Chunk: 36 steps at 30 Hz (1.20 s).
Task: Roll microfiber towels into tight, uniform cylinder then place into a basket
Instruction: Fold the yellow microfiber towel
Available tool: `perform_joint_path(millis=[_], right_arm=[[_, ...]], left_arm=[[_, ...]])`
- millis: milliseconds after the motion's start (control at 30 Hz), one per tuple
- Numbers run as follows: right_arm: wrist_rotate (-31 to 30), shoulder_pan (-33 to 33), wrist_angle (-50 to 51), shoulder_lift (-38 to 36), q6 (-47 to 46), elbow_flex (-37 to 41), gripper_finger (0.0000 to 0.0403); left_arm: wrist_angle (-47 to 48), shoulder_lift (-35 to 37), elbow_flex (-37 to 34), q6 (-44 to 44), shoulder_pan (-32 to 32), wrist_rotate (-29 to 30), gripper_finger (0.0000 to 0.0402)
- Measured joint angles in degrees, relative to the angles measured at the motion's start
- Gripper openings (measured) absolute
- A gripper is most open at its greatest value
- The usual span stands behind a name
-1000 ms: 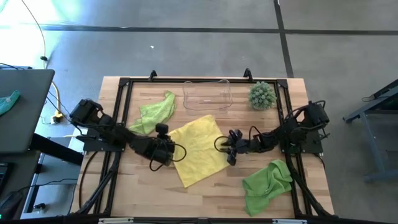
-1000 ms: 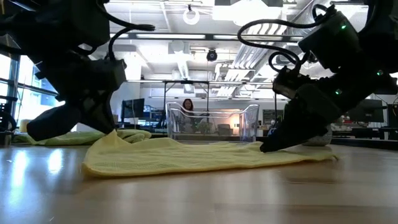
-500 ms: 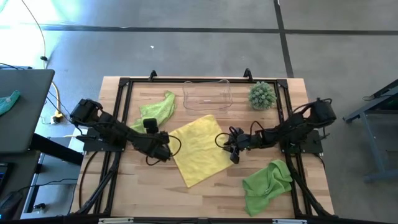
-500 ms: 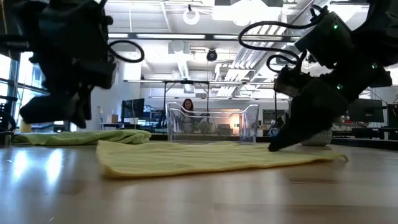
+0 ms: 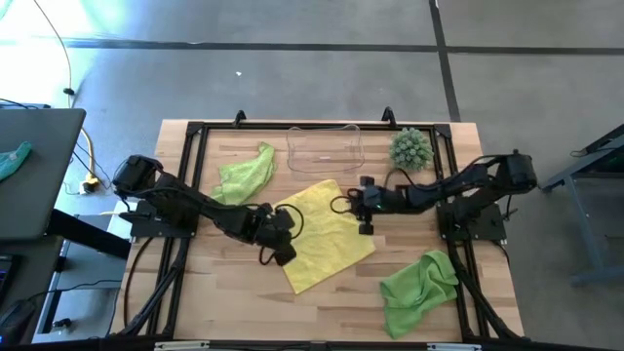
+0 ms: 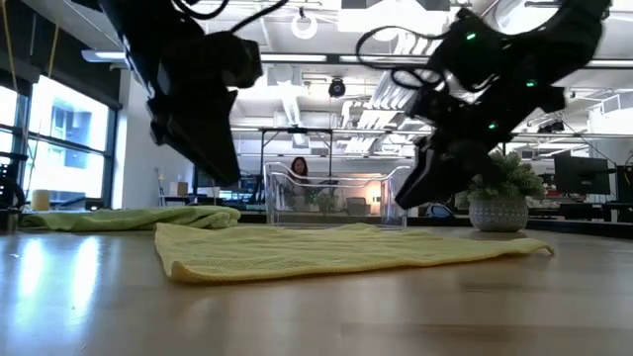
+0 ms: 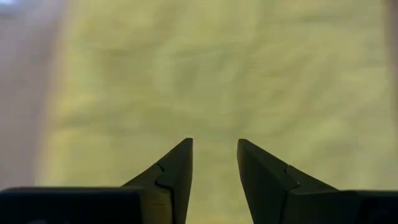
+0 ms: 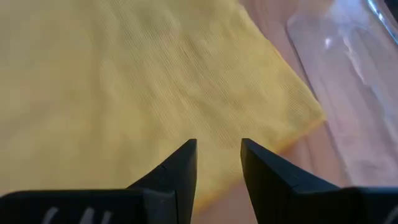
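Wooden tabletop under us, open office behind it in the low view with a person seated far back. We read this as the start of the roll: yellow towel lies spread flat mid-table, nothing rolled, clear basket at the far edge holds nothing. Left gripper hangs over the towel's left near edge, fingers slightly apart and holding nothing; the left wrist view shows only yellow cloth between them. Right gripper is lifted over the towel's far right corner, fingers likewise a little apart and empty, towel edge and basket wall both ahead of it in its wrist view. Low view shows both off the cloth. Next move, as we judge it: both come down onto one edge, pinch it and fold it over evenly so the roll starts straight; uneven grip likely gives a cone, not a cylinder. Other items: one lime green towel crumpled at far left, just beside the yellow one, another lime green towel bunched near right. Spiky potted plant sits just right of the basket, close to the right arm's drop-off path, so watch it. Teal cloth off-table left.
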<state>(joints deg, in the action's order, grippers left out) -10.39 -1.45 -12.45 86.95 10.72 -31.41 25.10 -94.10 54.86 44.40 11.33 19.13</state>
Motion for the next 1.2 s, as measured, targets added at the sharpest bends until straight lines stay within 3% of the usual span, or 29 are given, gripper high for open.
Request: perform_joint_path(millis=[133,267,433,567,700,833,967,1200], right_arm=[[0.83,-3.28,5.67,3.01,3.85,-3.43,0.0119],[5.87,-4.89,6.43,5.42,4.82,-4.99,0.0119],[7.86,-4.28,8.08,7.19,4.4,-5.24,0.0119],[8.65,-2.38,12.37,6.83,1.22,-5.49,0.0119],[13.11,0.05,15.1,6.48,-2.27,-5.43,0.0119],[15.11,2.28,16.0,4.99,-3.17,-5.38,0.0119],[14.39,3.79,19.09,0.45,-4.03,-5.06,0.0119],[12.07,5.56,24.17,-9.59,-14.98,-5.16,0.0119]], left_arm=[[-4.89,-2.38,0.07,0.0,-0.11,-4.4,0.0117],[-3.48,-5.78,-0.02,-0.01,-0.07,-5.68,0.0117],[-1.18,-8.45,0.02,-1.93,0.01,-6.29,0.0117],[0.32,-9.07,0.2,-7.49,-0.84,-5.12,0.0117],[1.85,-9.02,0.14,-17.39,-2.56,-1.5,0.0117],[1.69,-9.03,0.05,-25.25,-5.01,2.38,0.0117],[3.93,-9.29,2.22,-25.72,-6.19,2.77,0.0117],[11.37,-8.24,9.8,-29.41,-3.34,-2.43,0.0117]])
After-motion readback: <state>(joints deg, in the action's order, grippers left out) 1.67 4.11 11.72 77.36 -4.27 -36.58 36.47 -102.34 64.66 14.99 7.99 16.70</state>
